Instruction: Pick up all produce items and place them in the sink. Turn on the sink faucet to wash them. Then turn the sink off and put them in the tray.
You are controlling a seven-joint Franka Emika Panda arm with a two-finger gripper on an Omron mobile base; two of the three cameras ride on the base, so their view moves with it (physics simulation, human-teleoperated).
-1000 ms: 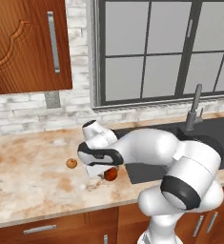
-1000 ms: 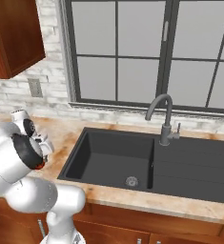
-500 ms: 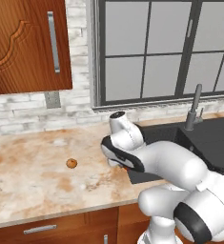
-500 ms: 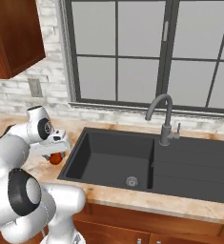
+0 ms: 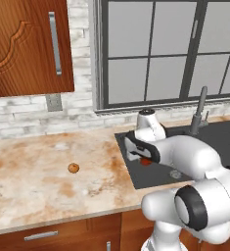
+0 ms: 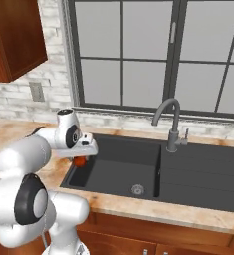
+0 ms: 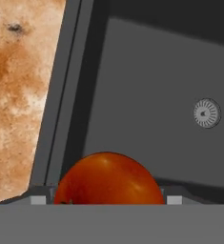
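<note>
I have the tomato (image 7: pixel 108 178) pinched between my fingers, jaws spread wide around it, and I'm holding it over the left end of the sink (image 6: pixel 198 169), just inside the rim and above the basin floor. My gripper (image 5: pixel 145 156) hangs there in the left base view, the red ball peeking out beneath it. I judge the tomato light, smooth and a bit slippery, with a soft skin that would bruise under a hard squeeze; a grip across its widest part, as now, suits it best, and it will likely roll once it lands, so a low release seems wise. The orange ball (image 5: pixel 73 168) sits alone on the counter (image 5: pixel 33 181), well apart from the sink; it looks small and round, so I would take it square across the middle too. The drain (image 7: pixel 207 113) shows on the basin floor, off to one side of the tomato. The faucet (image 6: pixel 169 124) stands behind the basin, its lever too small to read clearly. My fingertips are cut off at the bottom of the hand view, so I cannot tell exactly where they touch the tomato.
</note>
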